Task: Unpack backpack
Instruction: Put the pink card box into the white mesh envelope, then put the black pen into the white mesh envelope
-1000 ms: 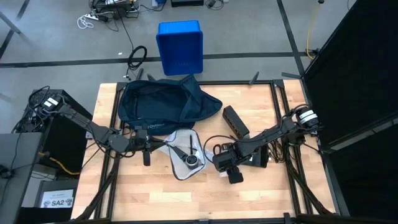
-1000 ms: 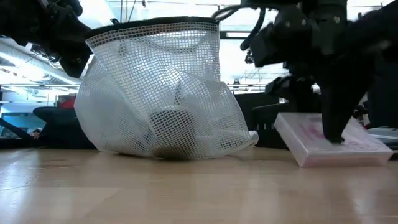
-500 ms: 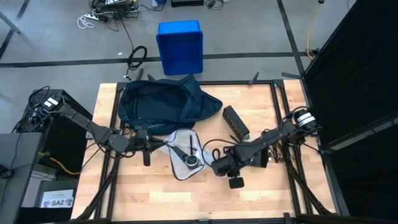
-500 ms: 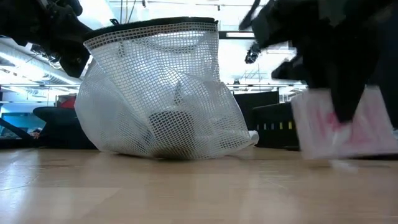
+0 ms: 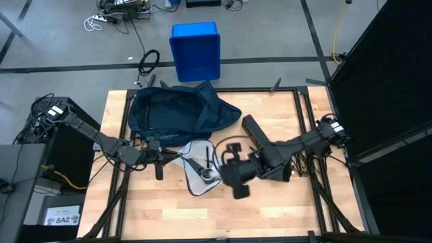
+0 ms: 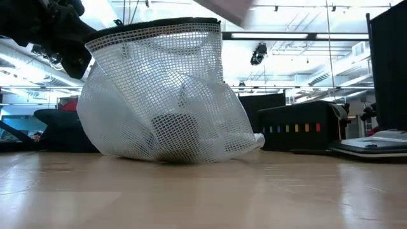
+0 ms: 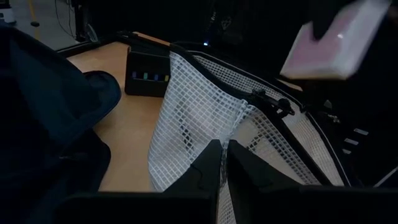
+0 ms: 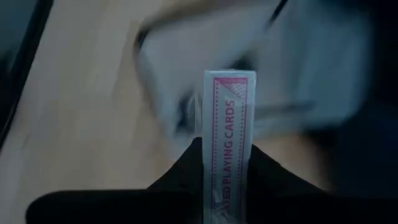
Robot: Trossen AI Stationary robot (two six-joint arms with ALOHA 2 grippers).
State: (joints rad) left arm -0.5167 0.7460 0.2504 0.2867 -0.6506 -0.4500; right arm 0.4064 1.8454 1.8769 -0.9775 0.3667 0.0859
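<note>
Backpack (image 5: 177, 111) lies at the table's far side, left of centre, flap spread open toward the right. A blue bin (image 5: 196, 51) stands on the floor beyond the table's far edge. A white mesh bag (image 6: 166, 95) sits just in front of the backpack, mouth held up, with a round dark object seen through the netting. A long black box (image 5: 255, 131) with coloured marks lies right of the backpack. A flat dark device (image 6: 372, 145) rests at the table's right side.

Left gripper (image 7: 219, 163) is closed on the mesh bag's rim, holding it raised. Right gripper (image 8: 228, 163) is clamped on a card box (image 8: 226, 134), pink-printed, carried in the air just right of the mesh bag and above its mouth.
</note>
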